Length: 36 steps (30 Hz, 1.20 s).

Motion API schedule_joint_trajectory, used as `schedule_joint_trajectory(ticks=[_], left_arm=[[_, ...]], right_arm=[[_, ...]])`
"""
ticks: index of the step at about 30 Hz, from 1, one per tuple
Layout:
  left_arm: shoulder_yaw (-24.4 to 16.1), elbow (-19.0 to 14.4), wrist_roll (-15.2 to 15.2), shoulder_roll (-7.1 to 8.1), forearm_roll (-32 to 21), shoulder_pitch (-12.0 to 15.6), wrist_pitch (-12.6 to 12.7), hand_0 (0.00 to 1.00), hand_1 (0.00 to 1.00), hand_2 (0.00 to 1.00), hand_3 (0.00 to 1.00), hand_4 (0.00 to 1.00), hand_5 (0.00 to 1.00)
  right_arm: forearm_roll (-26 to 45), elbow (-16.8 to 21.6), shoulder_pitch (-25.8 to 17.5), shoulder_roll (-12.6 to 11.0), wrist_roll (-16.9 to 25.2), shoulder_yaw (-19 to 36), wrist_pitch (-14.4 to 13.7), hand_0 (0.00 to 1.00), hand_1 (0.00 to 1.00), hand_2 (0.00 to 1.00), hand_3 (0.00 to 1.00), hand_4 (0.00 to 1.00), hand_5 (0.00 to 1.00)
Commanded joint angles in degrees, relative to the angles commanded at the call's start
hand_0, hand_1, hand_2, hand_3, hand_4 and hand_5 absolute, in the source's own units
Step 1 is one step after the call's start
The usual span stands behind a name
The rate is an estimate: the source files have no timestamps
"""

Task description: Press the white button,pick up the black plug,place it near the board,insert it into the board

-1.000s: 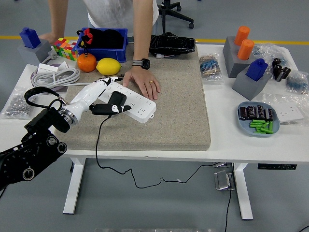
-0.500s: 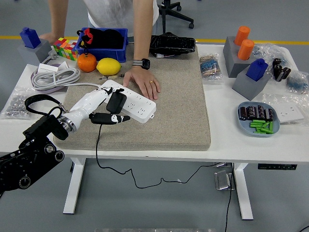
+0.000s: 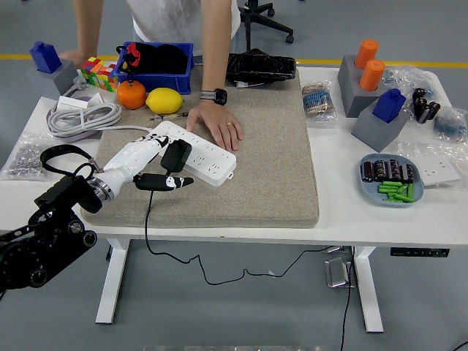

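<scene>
Your desk point(image 3: 344, 212) is white, with a tan mat point(image 3: 256, 168) over its middle and clutter at both ends. The white board point(image 3: 196, 152) lies slanted on the mat's left part, and a person's hand point(image 3: 217, 126) rests flat on the mat, touching the board's far end. Your left hand point(image 3: 150, 157) reaches in from the lower left, its white fingers point(image 3: 150, 146) stretched along the board's near-left end and its dark thumb point(image 3: 167, 181) just beside the board. The black plug point(image 3: 174, 156) sits on the board between them; it looks pinched in your hand, though the contact is hard to make out from here. Its cable point(image 3: 148, 219) runs down over the desk's near edge. An orange point(image 3: 131, 94) and a lemon point(image 3: 164, 100) sit on the mat's back left part, in front of a blue bin point(image 3: 155, 69). A blue plate point(image 3: 387, 180) lies well apart at the right.
</scene>
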Motion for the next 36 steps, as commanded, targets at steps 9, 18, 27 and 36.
schedule_joint_trajectory(ticks=[9, 18, 27, 36], left_arm=[[0.93, 1.4, 0.6, -0.39, 1.52, -0.29, 0.05, 0.953, 0.936, 0.882, 0.851, 0.926, 0.655], [1.49, 2.57, 0.94, -1.11, 2.92, -0.78, 0.52, 0.955, 0.937, 0.883, 0.845, 0.925, 0.662], [1.83, 3.55, 1.03, -2.22, 2.96, -1.83, 0.85, 0.956, 0.937, 0.882, 0.842, 0.921, 0.674], [2.73, 5.75, 1.67, -4.0, 3.12, -3.41, 0.86, 0.958, 0.937, 0.881, 0.839, 0.919, 0.684]], right_arm=[[0.2, 0.14, -0.01, -0.01, 0.05, -0.11, 0.02, 0.665, 0.58, 0.575, 0.564, 0.619, 0.274], [0.22, 0.23, -0.11, 0.0, 0.07, -0.09, 0.01, 0.666, 0.579, 0.574, 0.564, 0.619, 0.275], [0.32, 0.33, 0.0, -0.02, 0.13, -0.04, -0.02, 0.665, 0.579, 0.574, 0.564, 0.619, 0.274], [0.49, 0.41, 0.04, -0.05, 0.15, -0.23, -0.04, 0.665, 0.579, 0.574, 0.564, 0.619, 0.277]])
